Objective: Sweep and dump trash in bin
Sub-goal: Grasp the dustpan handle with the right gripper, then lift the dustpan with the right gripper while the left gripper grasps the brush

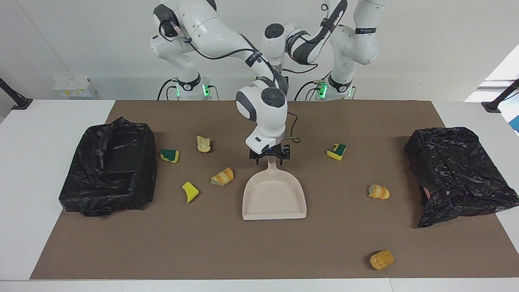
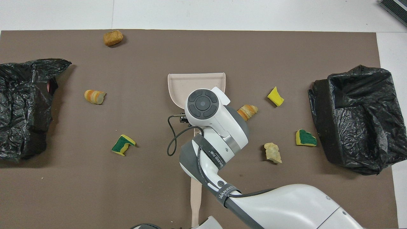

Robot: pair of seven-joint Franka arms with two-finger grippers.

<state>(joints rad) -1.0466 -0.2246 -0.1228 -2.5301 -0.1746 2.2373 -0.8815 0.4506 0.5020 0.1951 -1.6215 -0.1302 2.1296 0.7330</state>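
Observation:
The beige dustpan (image 1: 273, 194) lies flat mid-mat, its handle pointing toward the robots. My right gripper (image 1: 270, 157) is down over that handle, open, one finger on each side. Several trash scraps lie around: a pale chunk (image 1: 203, 144), a green-yellow sponge (image 1: 170, 155), an orange bread piece (image 1: 222, 177) and a yellow sponge (image 1: 189, 191) toward the right arm's end, and another sponge (image 1: 337, 151) and two bread chunks (image 1: 378, 192) (image 1: 381, 259) toward the left arm's end. The beige brush handle (image 2: 196, 197) shows nearer the robots than the dustpan (image 2: 190, 84). My left gripper is hidden.
A bin lined with a black bag (image 1: 109, 166) stands open at the right arm's end of the brown mat. A second black-bagged bin (image 1: 458, 174) stands at the left arm's end. The left arm is lowered near the brush handle's end.

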